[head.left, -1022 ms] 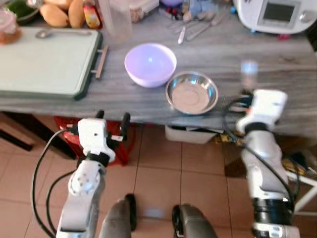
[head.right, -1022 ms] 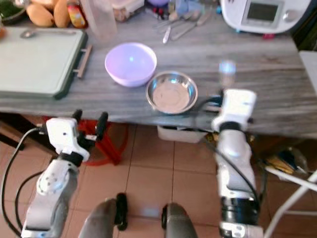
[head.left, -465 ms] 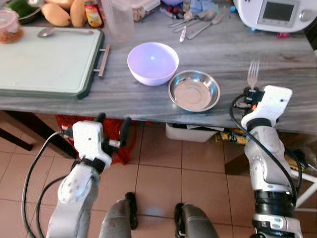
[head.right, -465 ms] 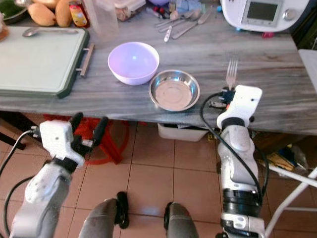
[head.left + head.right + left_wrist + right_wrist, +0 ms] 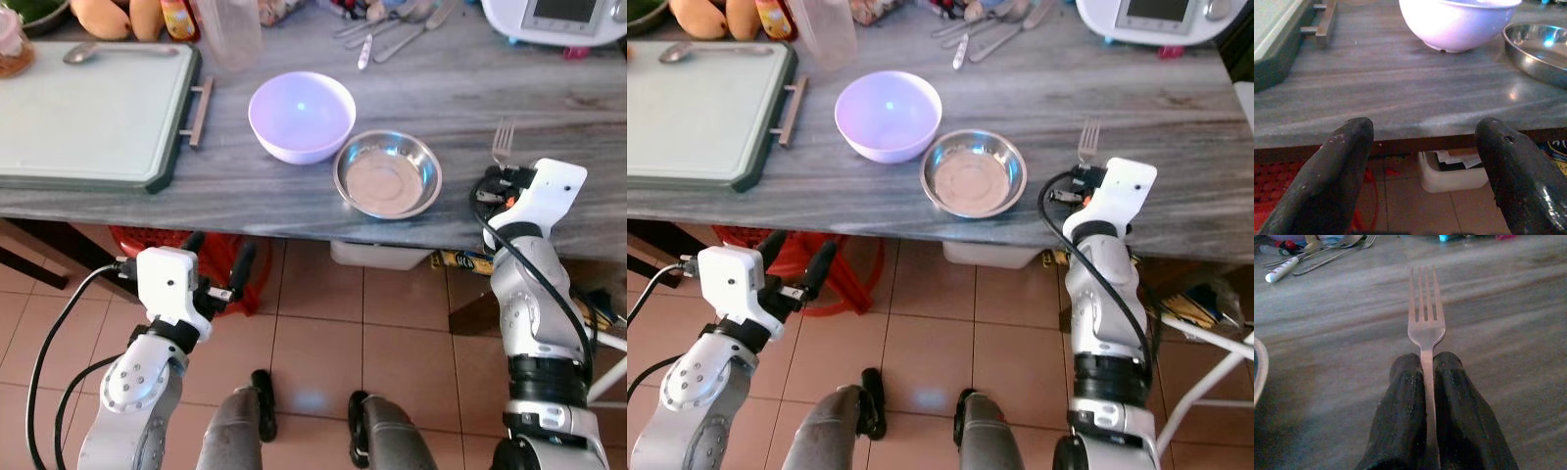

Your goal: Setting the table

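My right gripper (image 5: pixel 1425 363) is shut on a metal fork (image 5: pixel 1425 318) by its handle, tines pointing away over the grey counter (image 5: pixel 549 108). From the head view the fork (image 5: pixel 503 142) sits just right of a steel dish (image 5: pixel 387 178), low over the counter near its front edge. A lilac bowl (image 5: pixel 301 115) stands left of the dish. My left gripper (image 5: pixel 214 261) is open, in front of the counter's front edge, with nothing between its fingers (image 5: pixel 1337 171).
A green tray (image 5: pixel 88 108) with a spoon (image 5: pixel 93 51) lies at the left. Loose cutlery (image 5: pixel 392 24), a clear cup (image 5: pixel 230 34), mangoes (image 5: pixel 113 15) and a white appliance (image 5: pixel 563 18) line the back. Tiled floor and a red stool (image 5: pixel 211 264) are below.
The camera has shifted a little. My right gripper with the fork has come down nearer the counter beside the dish. My left arm has shifted a little in front of the edge.
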Motion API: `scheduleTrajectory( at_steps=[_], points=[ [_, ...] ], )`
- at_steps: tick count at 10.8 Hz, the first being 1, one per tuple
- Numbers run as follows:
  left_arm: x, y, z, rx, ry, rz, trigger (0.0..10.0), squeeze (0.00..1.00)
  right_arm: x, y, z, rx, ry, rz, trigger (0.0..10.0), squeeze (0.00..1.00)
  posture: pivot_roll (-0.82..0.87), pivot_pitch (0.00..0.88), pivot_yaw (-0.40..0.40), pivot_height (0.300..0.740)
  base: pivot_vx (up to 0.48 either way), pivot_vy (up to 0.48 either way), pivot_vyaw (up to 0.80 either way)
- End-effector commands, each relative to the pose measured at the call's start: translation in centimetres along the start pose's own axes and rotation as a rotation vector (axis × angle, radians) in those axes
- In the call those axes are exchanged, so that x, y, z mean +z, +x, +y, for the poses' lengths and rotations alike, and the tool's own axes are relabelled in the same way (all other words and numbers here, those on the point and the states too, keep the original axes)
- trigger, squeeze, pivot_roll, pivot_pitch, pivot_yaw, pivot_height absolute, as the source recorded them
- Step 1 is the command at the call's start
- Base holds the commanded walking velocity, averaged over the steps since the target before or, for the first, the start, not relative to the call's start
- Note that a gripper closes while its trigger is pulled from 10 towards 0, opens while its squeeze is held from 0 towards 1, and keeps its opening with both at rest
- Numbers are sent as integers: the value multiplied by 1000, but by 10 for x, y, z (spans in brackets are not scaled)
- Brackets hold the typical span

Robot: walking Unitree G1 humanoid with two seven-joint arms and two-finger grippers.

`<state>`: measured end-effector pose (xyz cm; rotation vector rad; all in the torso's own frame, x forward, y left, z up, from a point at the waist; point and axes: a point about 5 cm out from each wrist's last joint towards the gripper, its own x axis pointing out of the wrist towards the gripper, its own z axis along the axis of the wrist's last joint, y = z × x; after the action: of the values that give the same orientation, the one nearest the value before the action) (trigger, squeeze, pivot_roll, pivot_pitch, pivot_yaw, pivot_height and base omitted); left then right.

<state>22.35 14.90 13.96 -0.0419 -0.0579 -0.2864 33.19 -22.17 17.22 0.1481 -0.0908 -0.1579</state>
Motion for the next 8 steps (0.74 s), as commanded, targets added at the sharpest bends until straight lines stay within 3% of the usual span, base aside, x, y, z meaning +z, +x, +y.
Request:
scheduleTrajectory(
  at_steps=[1, 5, 8],
  points=[
    [2, -4, 1, -8, 4, 9, 10000, 0, -16, 0, -1, 2, 23, 73, 10000, 0, 38, 354, 41, 740, 0, 0, 0],
    [3, -6, 0, -14, 6, 25, 10000, 0, -17, 20, 6, 42, 65, 93, 10000, 0, 48, 355, 46, 740, 0, 0, 0],
    [3, -4, -1, -14, 4, 25, 10000, 0, -29, 20, 19, 106, 96, 160, 10000, 0, 48, 344, 38, 740, 0, 0, 0]
  ],
)
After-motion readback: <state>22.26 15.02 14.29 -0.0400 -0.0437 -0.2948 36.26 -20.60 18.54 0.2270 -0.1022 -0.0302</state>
